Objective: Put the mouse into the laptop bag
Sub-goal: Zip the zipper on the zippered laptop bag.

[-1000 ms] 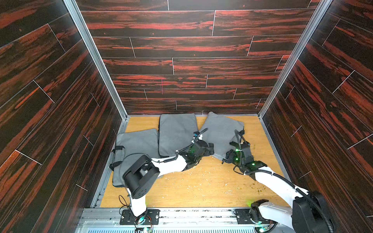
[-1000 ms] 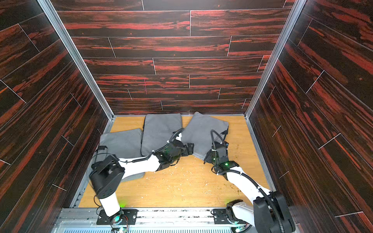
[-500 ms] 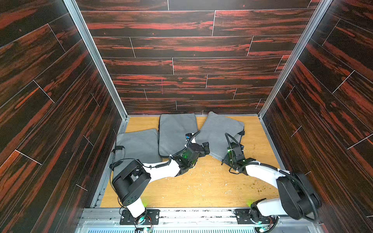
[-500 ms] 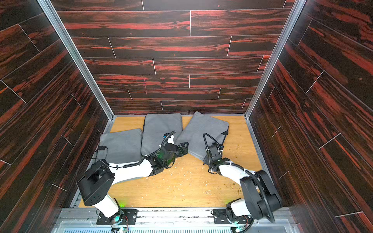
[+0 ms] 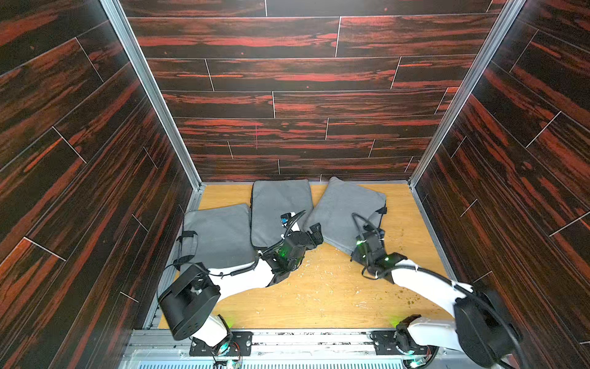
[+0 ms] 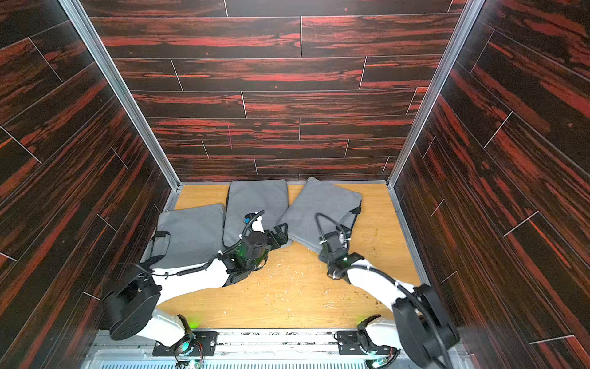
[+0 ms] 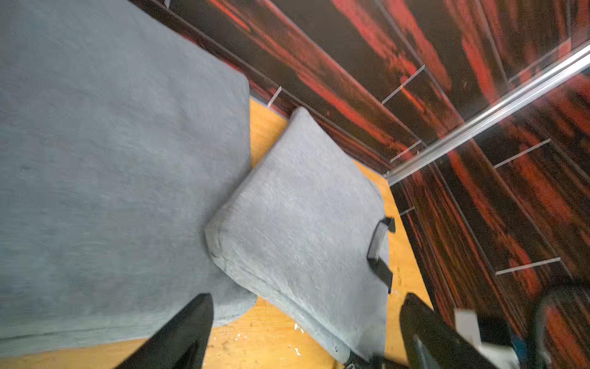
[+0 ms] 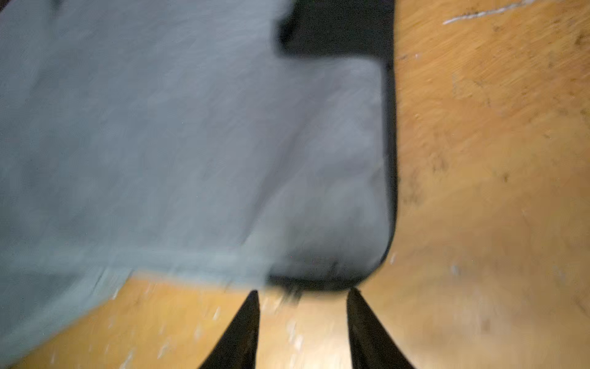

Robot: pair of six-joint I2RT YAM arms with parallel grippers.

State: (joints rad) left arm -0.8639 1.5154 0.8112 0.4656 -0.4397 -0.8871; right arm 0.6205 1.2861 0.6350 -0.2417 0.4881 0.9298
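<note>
Three grey laptop bags lie on the wooden table: one at the left [image 5: 220, 236], one in the middle [image 5: 281, 207] and one turned at an angle on the right [image 5: 348, 211]. The mouse shows in no view. My left gripper [image 7: 308, 297] stands wide open, well above the table where the middle bag and the right bag [image 7: 303, 223] meet, with nothing between its fingers. My right gripper [image 8: 303, 292] is open just short of the near corner of the right bag [image 8: 191, 143], beside its black-edged handle side, and holds nothing.
Dark wood-patterned walls close in the table [image 5: 319, 297] on three sides. White crumbs are scattered over the bare wood in front of the bags. The left bag's black handle [image 5: 188, 246] lies near the left wall.
My right arm swung its elbow low and left, then came back, with its gripper still at the right bag's near corner. The left gripper stays open and has moved up and to the left.
</note>
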